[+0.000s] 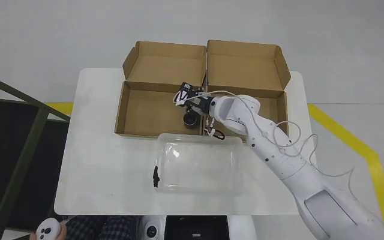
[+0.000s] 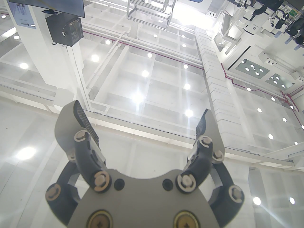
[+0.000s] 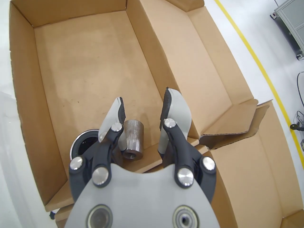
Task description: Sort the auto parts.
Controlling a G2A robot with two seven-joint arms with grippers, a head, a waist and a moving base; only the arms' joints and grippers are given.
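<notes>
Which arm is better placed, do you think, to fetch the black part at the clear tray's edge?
Probably right: the right gripper hangs partly open over the cardboard box beside the tray; the left gripper faces the ceiling.

Steel bushing (image 3: pixel 133 138): a short, dark grey tube with an open bore, on the cardboard box (image 3: pixel 23 77) floor below the right gripper's (image 3: pixel 144 96) fingers. Can't tell if it's standing or lying. A shiny metal ring (image 3: pixel 83 143) sits flat close by. A small black part (image 1: pixel 155 177) lies well away, at the clear tray's (image 1: pixel 231 157) edge.
</notes>
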